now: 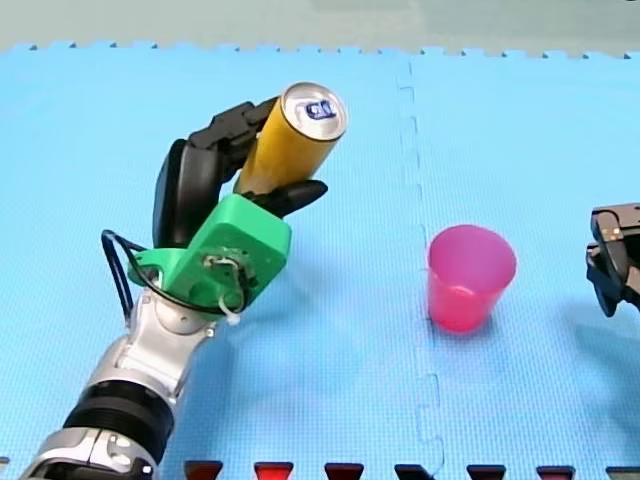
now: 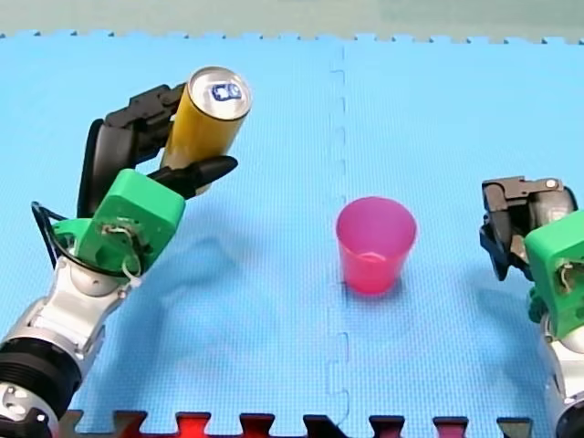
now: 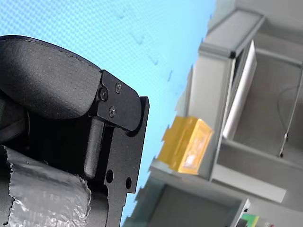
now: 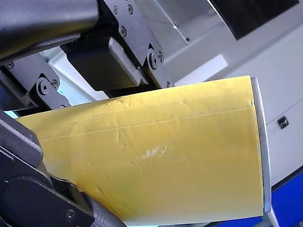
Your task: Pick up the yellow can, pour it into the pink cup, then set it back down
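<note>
The left robot hand (image 1: 213, 168) is closed around the yellow can (image 1: 290, 142), holding it in the air above the blue foam mat (image 1: 330, 340), tilted with its silver top leaning toward the pink cup (image 1: 470, 280). The cup stands upright on the mat, well apart. The right robot hand (image 2: 514, 224) sits beyond the cup, holding nothing; I cannot tell whether it is open or closed.

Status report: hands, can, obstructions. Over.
Left hand shut on yellow can, tilted, left of pink cup. Right hand empty, right of cup; cannot tell if open or closed. Only blue mat between can and cup.
</note>
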